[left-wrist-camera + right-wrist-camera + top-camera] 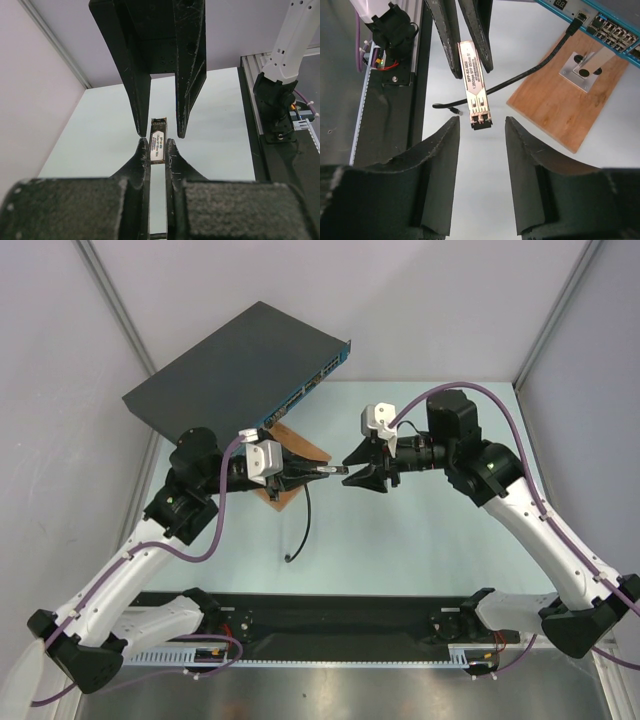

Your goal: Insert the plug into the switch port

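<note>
A: Those big black fingers point(440, 165) right up close, whose are they?
B: They belong to the right tool point(481, 126). It stands half open, with one finger on each side of the plug point(476, 85) and a gap on both sides. It isn't holding anything.
A: So who has the plug?
B: The left tool point(158, 146). It is pinched tight on the other end, up in the air over the worktop point(420, 540).
A: Is the job nearly done?
B: No, I think it's about the middle. The plug is picked up, but it is not in the switch point(230, 360) — that sits well apart, at the far left. It looks like a hand-over. The plug has yet to be turned and pushed in.
A: Which way does it point?
B: Its long side runs from one tool to the other, left to right. The free end faces the right tool — not the sockets point(615, 35).
</note>
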`<act>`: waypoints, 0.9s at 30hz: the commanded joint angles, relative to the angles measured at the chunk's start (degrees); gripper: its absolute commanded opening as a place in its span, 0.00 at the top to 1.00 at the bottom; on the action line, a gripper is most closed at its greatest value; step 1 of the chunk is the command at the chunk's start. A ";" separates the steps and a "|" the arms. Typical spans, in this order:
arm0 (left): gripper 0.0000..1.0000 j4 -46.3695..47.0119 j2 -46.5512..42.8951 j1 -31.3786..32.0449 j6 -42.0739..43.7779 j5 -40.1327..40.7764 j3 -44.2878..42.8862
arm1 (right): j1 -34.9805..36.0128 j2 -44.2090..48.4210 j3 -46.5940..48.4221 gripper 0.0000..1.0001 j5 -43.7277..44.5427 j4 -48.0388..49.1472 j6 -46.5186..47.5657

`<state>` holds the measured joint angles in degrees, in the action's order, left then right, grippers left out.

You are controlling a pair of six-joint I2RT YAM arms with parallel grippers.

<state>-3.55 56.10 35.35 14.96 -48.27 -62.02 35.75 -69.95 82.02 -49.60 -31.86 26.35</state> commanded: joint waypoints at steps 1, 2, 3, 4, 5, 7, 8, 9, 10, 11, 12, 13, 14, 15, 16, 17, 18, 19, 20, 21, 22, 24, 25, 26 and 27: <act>1.00 3.38 -1.34 0.33 -0.37 -2.09 0.32 | 0.55 -0.18 2.88 0.55 -0.76 2.50 -0.60; 1.00 3.38 -1.25 0.33 -0.37 -2.26 0.32 | 0.55 -0.18 3.41 0.55 -0.67 2.50 -0.60; 1.00 3.38 -1.25 0.33 -0.37 -2.01 0.49 | 0.73 -0.36 3.50 0.56 -0.67 2.59 -0.68; 1.00 3.38 -1.25 0.33 -0.28 -2.00 0.41 | 0.81 -0.45 3.76 0.57 -0.67 2.68 -0.68; 1.00 3.38 -1.34 0.33 -0.37 -1.83 0.58 | 0.90 -0.45 3.94 0.57 -0.67 2.50 -0.68; 1.00 3.29 -1.25 0.33 -0.72 -1.65 0.50 | 0.99 -0.62 4.11 0.59 -0.49 2.50 -0.68; 1.00 3.90 -1.25 0.33 -0.81 -1.48 0.58 | 1.17 -0.62 4.03 0.61 -0.49 2.59 -0.60; 1.00 5.03 -1.25 0.33 -0.90 -1.39 0.58 | 1.17 -0.62 3.85 0.65 -0.41 2.59 -0.60; 1.00 5.13 -1.25 0.33 -0.99 -1.30 0.58 | 1.17 -0.62 3.85 0.67 -0.14 2.50 -0.42; 1.00 5.13 -1.25 0.33 -1.07 -1.30 0.67 | 1.17 -0.71 3.76 0.69 0.03 2.50 -0.42; 1.00 5.22 -1.34 0.33 -1.07 -1.21 0.67 | 1.08 -0.71 3.68 0.74 0.12 2.41 -0.42; 1.00 5.22 -1.43 0.33 -1.07 -1.12 0.67 | 1.25 -0.80 3.68 0.75 0.56 2.15 -0.42; 1.00 5.22 -1.34 0.33 -1.16 -1.12 0.67 | 1.25 -0.89 3.76 0.74 0.91 2.15 -0.51; 1.00 5.31 -1.43 0.33 -1.25 -1.04 0.67 | 1.34 -0.97 3.68 0.67 1.78 2.24 -0.94; 1.00 5.40 -1.51 0.33 -1.42 -1.04 0.67 | 1.34 -1.06 3.68 0.63 1.97 2.32 -1.12; 1.00 5.40 -1.52 0.33 -1.43 -0.95 0.58 | 1.34 -0.98 3.76 0.63 2.14 2.33 -1.21; 1.00 5.40 -1.60 0.33 -1.51 -1.03 0.58 | 1.43 -1.06 3.76 0.67 2.14 2.41 -1.39; 1.00 5.40 -1.60 0.33 -1.43 -0.95 0.76 | 1.34 -0.98 3.76 0.71 1.88 2.50 -1.47; 1.00 5.22 -1.60 0.33 -1.34 -0.86 0.67 | 1.34 -0.97 3.94 0.75 1.79 2.59 -1.65; 1.00 5.13 -1.60 0.33 -1.43 -0.69 0.67 | 1.34 -0.89 3.94 0.88 1.88 2.94 -1.83; 1.00 4.96 -1.69 0.33 -1.25 -0.51 0.58 | 1.26 -0.89 3.85 0.96 1.97 3.29 -2.70; 0.80 4.52 -1.87 0.33 -1.69 1.42 0.15 | 0.82 -0.89 3.76 1.00 3.63 4.60 -4.19; 0.43 4.78 -1.95 0.33 -4.56 3.43 -0.12 | 0.47 -1.06 3.85 1.00 4.59 5.13 -6.46; 0.32 4.87 -2.04 0.33 -5.98 5.27 -0.82 | -0.15 -1.15 3.94 1.00 5.39 5.57 -7.36; 0.19 4.26 -1.61 0.33 -9.22 8.08 -2.65 | -1.63 -2.02 3.94 1.00 7.22 6.53 -8.41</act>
<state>-1.26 55.27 35.42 11.81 -45.50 -61.56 36.56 -70.87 83.64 -47.03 -30.15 22.63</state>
